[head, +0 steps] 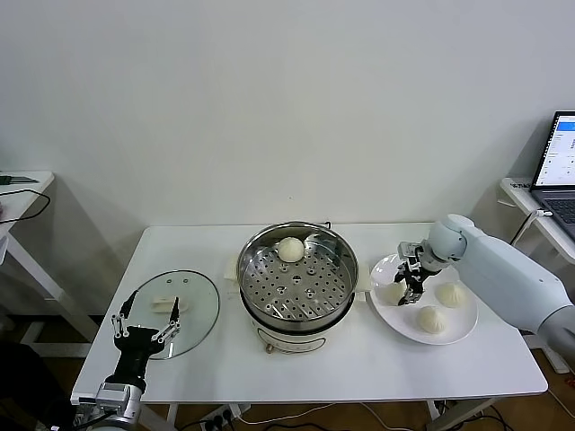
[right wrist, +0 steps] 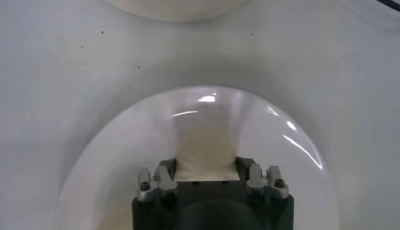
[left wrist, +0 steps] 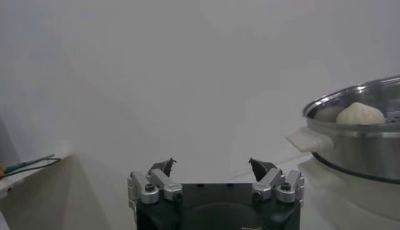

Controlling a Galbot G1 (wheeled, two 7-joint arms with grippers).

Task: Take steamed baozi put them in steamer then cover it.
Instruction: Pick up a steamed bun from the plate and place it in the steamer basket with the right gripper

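Baozi: we see four cream-white pleated buns; one sits in the steamer, three on the white plate.
Right gripper: clamped on the plate's leftmost bun.
Left gripper: spread wide, above the glass cover.

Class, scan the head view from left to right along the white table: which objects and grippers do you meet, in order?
Left gripper, open, at the table's near left edge → glass cover lying flat → steamer with one baozi inside → right gripper, shut on a baozi → white plate with two more buns → laptop.
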